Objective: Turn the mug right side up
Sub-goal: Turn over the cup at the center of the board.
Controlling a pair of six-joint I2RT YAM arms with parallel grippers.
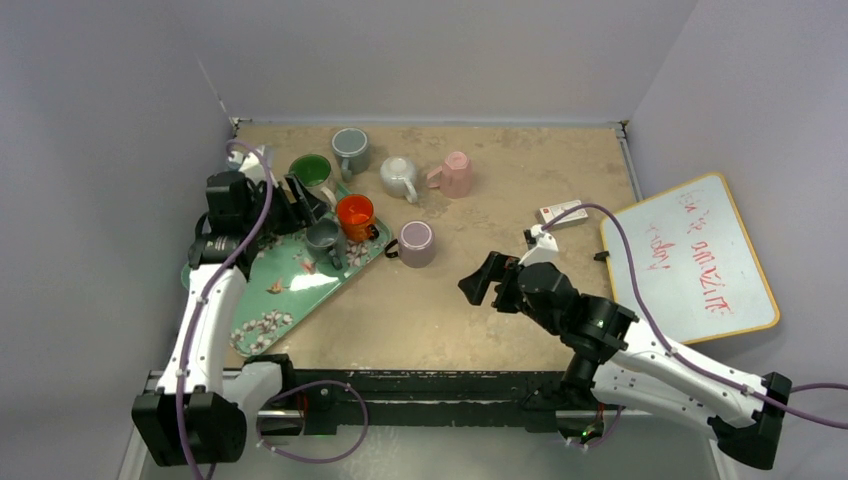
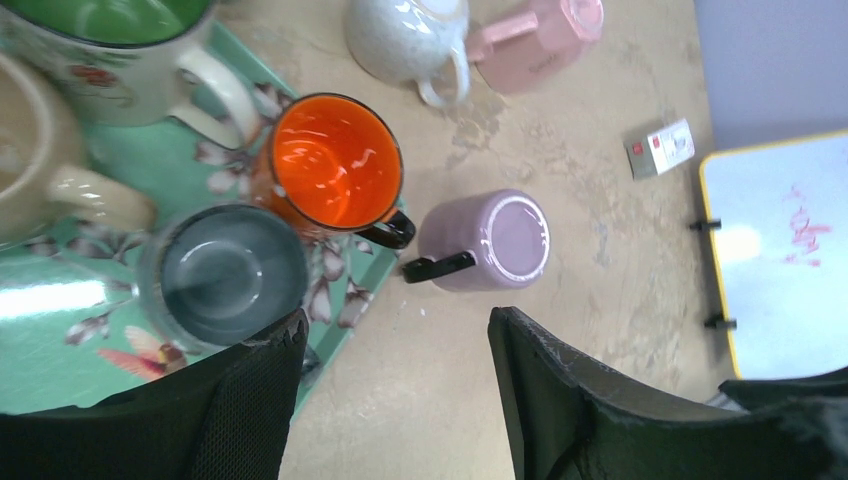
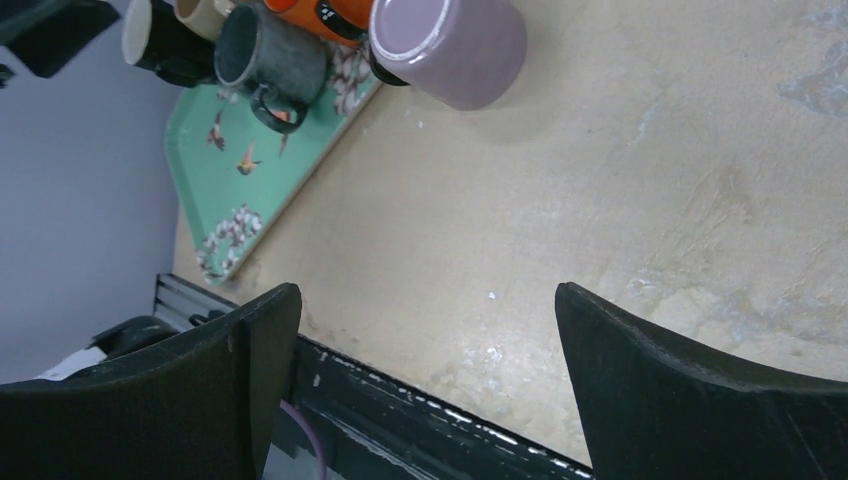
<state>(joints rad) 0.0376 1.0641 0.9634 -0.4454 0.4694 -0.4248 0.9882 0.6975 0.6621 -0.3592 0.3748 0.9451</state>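
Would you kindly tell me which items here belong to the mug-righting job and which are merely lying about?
Job: upside-down mauve ceramic mug; open left gripper; open right gripper.
Lying about: green floral tray; glossy orange mug; upright grey mug; yellow-framed whiteboard.

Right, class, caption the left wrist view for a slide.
Open left gripper at edge of tray; lilac mug upside down nearby.

A robotics lab test cell: plain panels wall a worn table (scribbled whiteboard at its side).

Pale lilac walls — mottled tan table.
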